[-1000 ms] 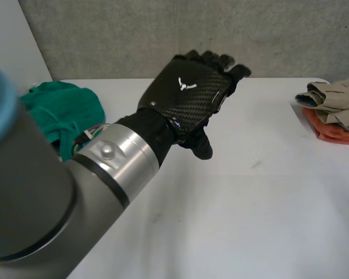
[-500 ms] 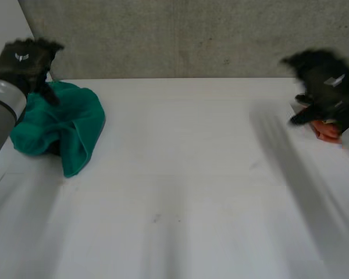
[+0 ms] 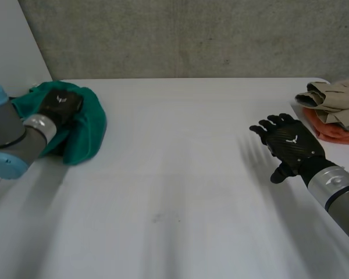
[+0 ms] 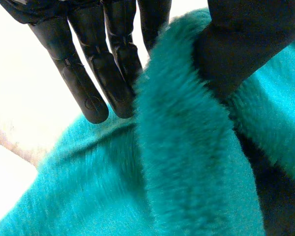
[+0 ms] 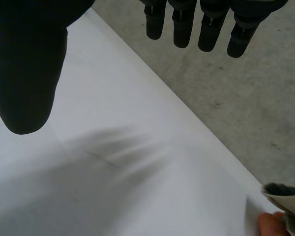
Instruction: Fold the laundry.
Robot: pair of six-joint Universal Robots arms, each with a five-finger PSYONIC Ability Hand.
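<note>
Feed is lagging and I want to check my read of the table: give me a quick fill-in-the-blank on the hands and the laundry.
1. The left hand pinches a fold of the green cloth between its fingers and its ___.
2. The right hand, fingers straight and spread, holds ___.
3. At the right edge of the table, the beige garment lies on top of an ___ one.

Missing words: thumb; nothing; orange.
</note>
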